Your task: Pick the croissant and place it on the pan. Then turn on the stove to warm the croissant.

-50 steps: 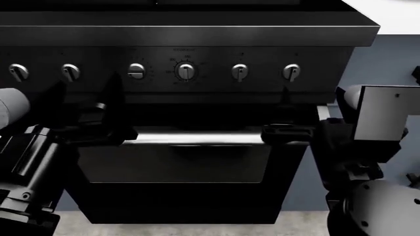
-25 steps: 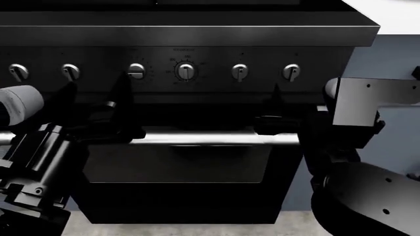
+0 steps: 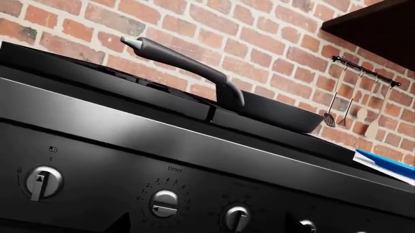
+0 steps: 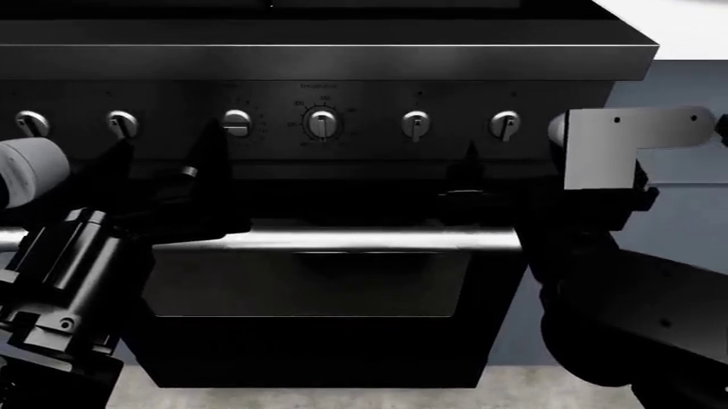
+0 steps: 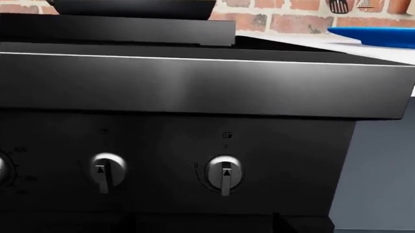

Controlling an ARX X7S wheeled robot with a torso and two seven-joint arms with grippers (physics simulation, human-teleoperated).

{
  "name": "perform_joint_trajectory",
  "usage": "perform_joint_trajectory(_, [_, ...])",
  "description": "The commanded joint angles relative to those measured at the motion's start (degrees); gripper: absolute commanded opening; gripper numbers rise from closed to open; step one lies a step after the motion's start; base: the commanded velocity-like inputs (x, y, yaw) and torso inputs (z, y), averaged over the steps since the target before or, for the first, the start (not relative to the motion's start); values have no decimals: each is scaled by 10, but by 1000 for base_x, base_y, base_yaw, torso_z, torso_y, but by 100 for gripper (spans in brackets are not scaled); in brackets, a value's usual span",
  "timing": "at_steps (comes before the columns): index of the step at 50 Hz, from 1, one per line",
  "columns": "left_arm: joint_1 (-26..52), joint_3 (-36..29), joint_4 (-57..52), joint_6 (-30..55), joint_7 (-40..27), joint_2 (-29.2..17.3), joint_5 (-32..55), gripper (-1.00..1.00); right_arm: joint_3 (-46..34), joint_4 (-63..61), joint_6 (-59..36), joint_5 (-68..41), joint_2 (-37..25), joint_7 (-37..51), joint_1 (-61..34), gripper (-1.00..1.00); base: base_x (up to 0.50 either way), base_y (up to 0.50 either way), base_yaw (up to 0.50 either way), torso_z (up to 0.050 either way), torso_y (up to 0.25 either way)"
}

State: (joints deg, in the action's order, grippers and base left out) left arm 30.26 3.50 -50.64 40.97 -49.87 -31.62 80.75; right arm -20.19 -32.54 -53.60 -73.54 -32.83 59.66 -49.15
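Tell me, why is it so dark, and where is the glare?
Head view: the black stove swallows detail, and the grippers are silhouettes; glare streaks the bar handle. Left wrist view: sharp, evenly lit brick, sheen on the pan. Right wrist view: soft highlight along the stove's front edge.

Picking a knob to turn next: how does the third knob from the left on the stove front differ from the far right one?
The third knob has its bar lying sideways; the far right knob has its bar upright. The left gripper sits just below the third knob, while the right gripper sits lower left of the far right one. Both are round silver knobs on the stove.
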Motion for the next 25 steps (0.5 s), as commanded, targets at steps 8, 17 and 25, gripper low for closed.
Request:
perform_joint_trajectory(8, [-4, -1, 5, -6, 5, 1, -5, 100, -12, 31, -10, 6, 0, -15, -22, 100, 0, 0, 0, 0, 0])
perform_joint_trajectory(17, [-6, -2, 5, -9, 7, 1, -6, 100, -26, 57, -1, 37, 3, -40, -29, 100, 0, 0, 0, 0, 0])
perform_joint_trajectory(25, [-8, -4, 9, -10, 10, 2, -10, 100, -35, 75, 6, 58, 3, -57, -33, 100, 0, 0, 0, 0, 0])
